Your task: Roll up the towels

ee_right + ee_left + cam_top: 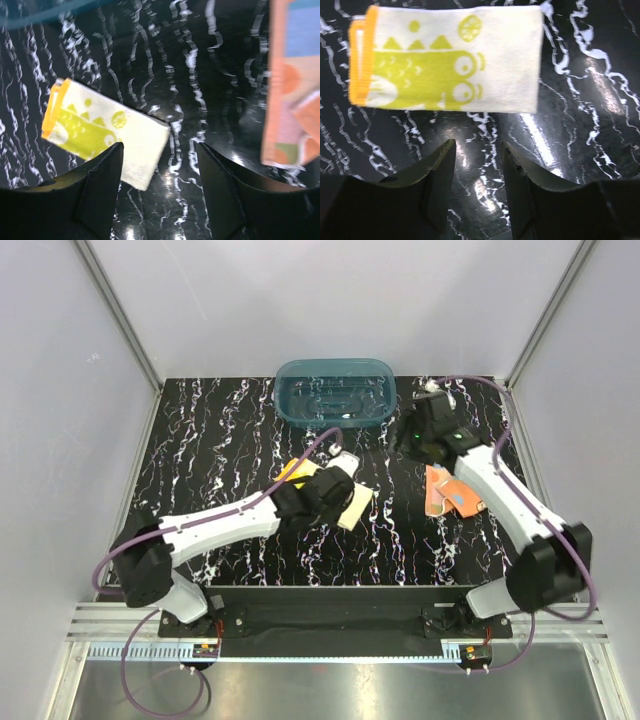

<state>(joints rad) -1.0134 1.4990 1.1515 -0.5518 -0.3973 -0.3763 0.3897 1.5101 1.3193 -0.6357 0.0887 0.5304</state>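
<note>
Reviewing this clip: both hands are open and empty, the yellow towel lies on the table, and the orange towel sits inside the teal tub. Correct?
Not quite. The orange towel is not in the teal tub; it lies on the table beside the right arm, as the top external view shows. The rest stands.

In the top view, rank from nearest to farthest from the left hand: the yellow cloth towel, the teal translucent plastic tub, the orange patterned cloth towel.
1. yellow cloth towel, just beside the left hand
2. teal translucent plastic tub, far side
3. orange patterned cloth towel, right side
</note>
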